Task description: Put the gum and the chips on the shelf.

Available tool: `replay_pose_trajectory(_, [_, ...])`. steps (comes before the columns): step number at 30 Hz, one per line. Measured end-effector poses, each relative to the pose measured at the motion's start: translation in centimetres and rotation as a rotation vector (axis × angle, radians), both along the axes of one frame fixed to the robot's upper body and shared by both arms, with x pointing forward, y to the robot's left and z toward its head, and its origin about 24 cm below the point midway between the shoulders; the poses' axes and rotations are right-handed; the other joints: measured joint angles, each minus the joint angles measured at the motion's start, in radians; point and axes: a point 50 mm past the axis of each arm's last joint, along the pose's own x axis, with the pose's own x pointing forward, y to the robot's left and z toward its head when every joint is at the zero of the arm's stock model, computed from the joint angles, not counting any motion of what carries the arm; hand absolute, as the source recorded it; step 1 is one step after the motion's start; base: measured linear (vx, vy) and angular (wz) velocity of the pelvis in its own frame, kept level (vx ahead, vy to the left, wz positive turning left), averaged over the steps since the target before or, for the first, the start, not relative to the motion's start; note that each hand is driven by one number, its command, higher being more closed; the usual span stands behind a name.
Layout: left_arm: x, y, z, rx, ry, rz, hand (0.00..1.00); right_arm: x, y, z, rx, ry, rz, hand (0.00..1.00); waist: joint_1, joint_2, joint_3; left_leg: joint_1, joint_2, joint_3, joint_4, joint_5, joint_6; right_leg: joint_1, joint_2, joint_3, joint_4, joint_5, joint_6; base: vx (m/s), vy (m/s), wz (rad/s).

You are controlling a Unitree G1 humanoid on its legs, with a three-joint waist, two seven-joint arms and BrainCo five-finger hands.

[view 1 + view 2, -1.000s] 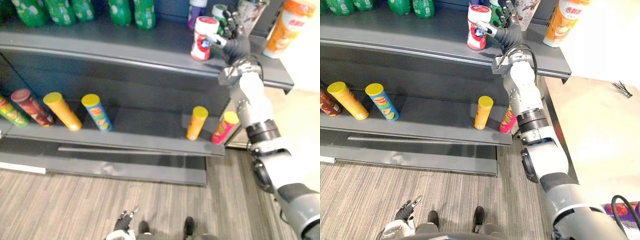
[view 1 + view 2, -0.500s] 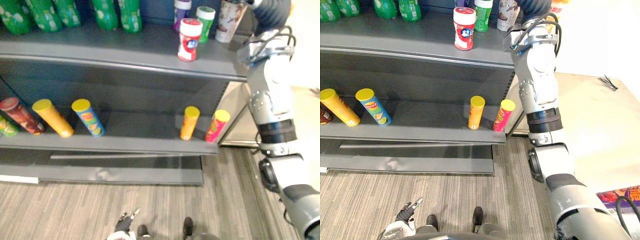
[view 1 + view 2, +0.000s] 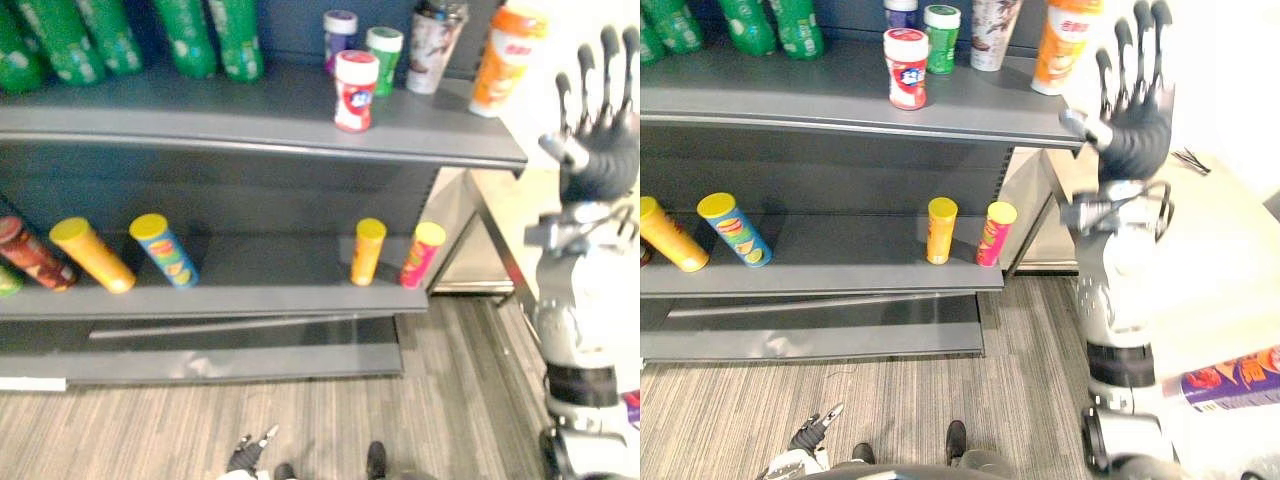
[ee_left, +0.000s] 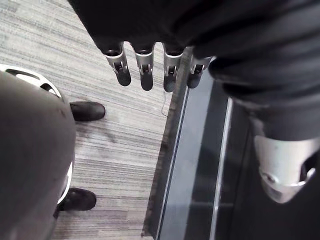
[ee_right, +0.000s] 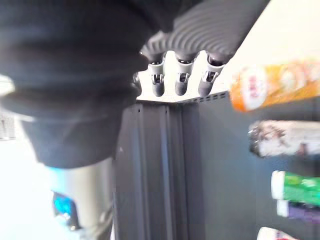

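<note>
Right of the shelf (image 3: 200, 110), the right hand (image 3: 600, 160) is raised with fingers (image 3: 587, 80) straight and apart.

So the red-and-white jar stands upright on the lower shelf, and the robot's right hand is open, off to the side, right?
Not quite: the red-and-white jar stands upright on the top shelf, not the lower one; the left eye view shows it. The right hand is indeed open, off to the side.

Dark grey shelving (image 3: 200, 110) on grey striped carpet (image 3: 150, 430), pale table (image 3: 1230, 250) beside.
</note>
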Motion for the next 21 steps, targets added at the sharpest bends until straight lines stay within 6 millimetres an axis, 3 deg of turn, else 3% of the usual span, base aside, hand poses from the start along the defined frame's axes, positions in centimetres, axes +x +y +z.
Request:
replay_pose_trajectory(5, [-0.2,-0.3,-0.1,0.004,0.008,-0.018,0.0,-2.8,-0.3,-8.0,0.049,0.289,-0.026,0.0,-0.005,0.012,-0.013,0.0,0.002,-0.001,0.0,-0.01,-0.009,-0.001,0.003,0.004,-0.001,0.0,0.0,0.0,-0.001,-0.02])
replay_pose_trajectory(6, [-0.2,-0.3,-0.1,0.004,0.008,-0.018,0.0,-3.1,-0.1,-8.9,0.055,0.321,-0.017,0.0,-0.006,0.013,-0.014,0.0,0.002,-0.001,0.0,-0.01,-0.01,-0.001,0.003,0.004,-0.001,0.0,0.0,0.0,0.0,0.0])
replay_pose_trajectory(12, [-0.3,-0.5,-0.1,0.007,0.008,-0.037,0.0,-5.5,3.1,-17.6,0.041,0.708,0.095,0.0,-0.005,0.025,-0.023,-0.002,-0.005,-0.002,0.0,-0.02,0.001,0.004,-0.005,-0.001,-0.004,-0.005,-0.006,0.0,0.008,0.02])
replay_pose_trajectory(17, [-0.6,-1.3,-0.4,-0.014,0.017,-0.043,0.0,-7.9,3.7,-23.3,0.031,0.971,0.128,0.0,-0.005,0.049,-0.035,-0.001,-0.015,0.0,0.0,-0.029,0.004,0.01,-0.014,-0.001,-0.011,-0.005,-0.005,0.02,0.017,0.0])
replay_pose_trajectory(21, [-0.5,-1.4,-0.4,-0.025,0.015,-0.055,0.0,-10.0,3.5,-27.1,0.022,1.163,0.127,0.0,-0.005,0.051,-0.035,0.0,-0.015,0.0,0.0,-0.033,0.0,0.014,-0.014,-0.003,-0.017,-0.004,-0.003,0.04,0.003,0.01])
